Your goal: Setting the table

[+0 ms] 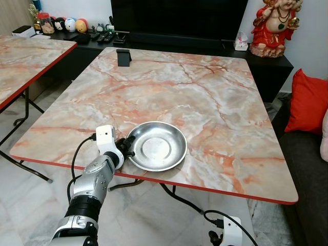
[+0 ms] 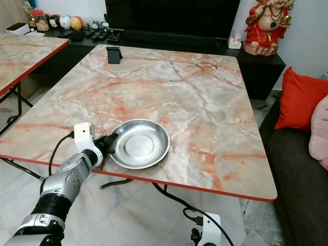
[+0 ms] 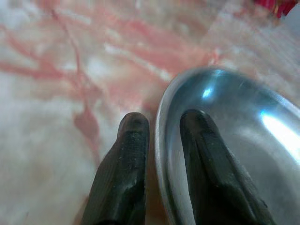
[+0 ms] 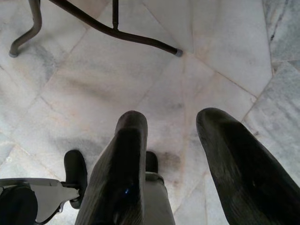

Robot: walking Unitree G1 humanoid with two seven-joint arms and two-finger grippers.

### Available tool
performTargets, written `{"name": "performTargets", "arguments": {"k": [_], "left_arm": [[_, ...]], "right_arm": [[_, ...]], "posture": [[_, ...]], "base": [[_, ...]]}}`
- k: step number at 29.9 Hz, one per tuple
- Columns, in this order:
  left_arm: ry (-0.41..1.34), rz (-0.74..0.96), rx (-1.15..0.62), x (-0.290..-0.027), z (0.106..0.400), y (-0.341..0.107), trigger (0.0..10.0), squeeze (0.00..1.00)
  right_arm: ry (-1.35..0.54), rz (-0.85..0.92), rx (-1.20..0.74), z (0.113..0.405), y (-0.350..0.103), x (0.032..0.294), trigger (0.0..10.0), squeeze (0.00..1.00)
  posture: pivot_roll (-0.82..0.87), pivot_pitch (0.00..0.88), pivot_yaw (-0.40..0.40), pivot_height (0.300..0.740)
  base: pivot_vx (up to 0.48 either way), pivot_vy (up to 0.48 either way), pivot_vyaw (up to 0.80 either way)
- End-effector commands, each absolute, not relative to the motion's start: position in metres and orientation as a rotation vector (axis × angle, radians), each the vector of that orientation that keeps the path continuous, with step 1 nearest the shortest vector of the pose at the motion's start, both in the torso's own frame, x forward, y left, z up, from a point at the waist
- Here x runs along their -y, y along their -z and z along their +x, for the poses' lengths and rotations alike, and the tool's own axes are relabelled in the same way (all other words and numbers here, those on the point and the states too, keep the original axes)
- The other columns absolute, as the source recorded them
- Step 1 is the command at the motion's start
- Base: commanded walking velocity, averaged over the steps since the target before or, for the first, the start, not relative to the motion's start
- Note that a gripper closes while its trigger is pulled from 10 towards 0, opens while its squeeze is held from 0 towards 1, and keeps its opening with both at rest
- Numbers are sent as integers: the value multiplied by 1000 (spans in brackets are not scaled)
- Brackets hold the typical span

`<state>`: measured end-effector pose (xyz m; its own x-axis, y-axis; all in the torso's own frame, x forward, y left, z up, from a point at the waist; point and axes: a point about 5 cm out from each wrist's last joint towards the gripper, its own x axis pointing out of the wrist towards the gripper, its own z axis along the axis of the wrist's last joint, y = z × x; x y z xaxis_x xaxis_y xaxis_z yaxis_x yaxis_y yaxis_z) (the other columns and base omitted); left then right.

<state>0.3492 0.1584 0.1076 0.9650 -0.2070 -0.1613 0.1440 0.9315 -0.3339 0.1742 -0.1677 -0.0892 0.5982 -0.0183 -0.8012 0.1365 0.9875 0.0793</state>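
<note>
The left gripper (image 3: 161, 140) straddles the rim of the steel plate (image 1: 157, 145), one finger inside, one outside. The plate sits near the marble table's (image 1: 215, 92) front edge. Setting looks barely begun; right gripper (image 4: 171, 154) hangs spread, empty.

Broad bare marble-patterned counter (image 1: 205, 92) lay open beyond shallow round steel dish (image 1: 157, 146), small black stand (image 1: 123, 57) stood at far edge

The left arm (image 1: 95, 179) was silver with ribbed segments and a black cuff, topped by a white boxy wrist module trailing a black cable. Its gripper (image 3: 161, 140) had long black fingers (image 3: 124, 159), seemingly finely textured. The right gripper's (image 4: 171, 140) fingers were black and rounded.
</note>
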Motion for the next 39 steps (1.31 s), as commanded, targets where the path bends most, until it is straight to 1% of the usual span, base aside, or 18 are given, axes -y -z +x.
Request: {"name": "performTargets", "arguments": {"k": [1, 6, 8, 9, 10, 12, 13, 16, 17, 18, 20, 21, 29, 39], "left_arm": [[172, -333, -141, -161, 350, -117, 10000, 0], [166, -326, -40, -165, 350, -133, 10000, 0], [165, -292, 3, -166, 349, -138, 10000, 0], [172, -249, 52, -166, 347, -143, 10000, 0], [172, -249, 52, -166, 347, -143, 10000, 0], [175, -172, 111, -166, 344, -148, 10000, 0], [188, -51, 154, -164, 338, -147, 10000, 0], [204, 15, 191, -160, 331, -145, 10000, 0], [216, 108, 222, -156, 325, -143, 10000, 0], [214, 146, 242, -155, 321, -142, 10000, 0], [210, 149, 249, -156, 319, -143, 10000, 0], [218, 184, 267, -157, 317, -144, 10000, 0], [216, 219, 259, -165, 311, -138, 10000, 0], [186, 199, 274, -162, 315, -142, 10000, 0]], "right_arm": [[92, 138, -920, 176, 88, 170, 10000, 0], [90, 138, -920, 176, 88, 169, 10000, 0], [90, 140, -920, 176, 88, 169, 10000, 0], [90, 140, -920, 176, 88, 169, 10000, 0], [90, 140, -920, 176, 88, 169, 10000, 0], [89, 141, -918, 176, 88, 169, 10000, 0], [91, 145, -913, 177, 88, 169, 10000, 0], [93, 149, -907, 177, 88, 169, 10000, 0], [94, 151, -901, 177, 87, 169, 10000, 0], [97, 151, -900, 177, 87, 169, 10000, 0], [99, 151, -900, 177, 87, 170, 10000, 0], [101, 150, -900, 177, 87, 170, 10000, 0], [83, 106, -896, 178, 87, 170, 10000, 0], [138, 82, -899, 177, 87, 173, 10000, 0]], "posture": [[102, 0, -74, 740], [101, 0, -72, 740], [102, 0, -71, 740], [102, 0, -71, 740], [102, 0, -71, 740], [102, 0, -71, 740], [101, 0, -69, 740], [97, 0, -70, 740], [94, 0, -69, 740], [94, 0, -69, 740], [94, 0, -69, 740], [87, 0, -71, 740], [84, 0, -70, 740], [57, 0, -64, 740]], "base": [[0, 0, 0], [0, 0, 0], [0, 0, 0], [0, 0, 0], [0, 0, 0], [0, 0, 0], [0, 0, 0], [0, 0, 0], [0, 0, 0], [0, 0, 0], [0, 0, 0], [0, 0, 0], [0, 0, 0], [0, 0, 0]]}}
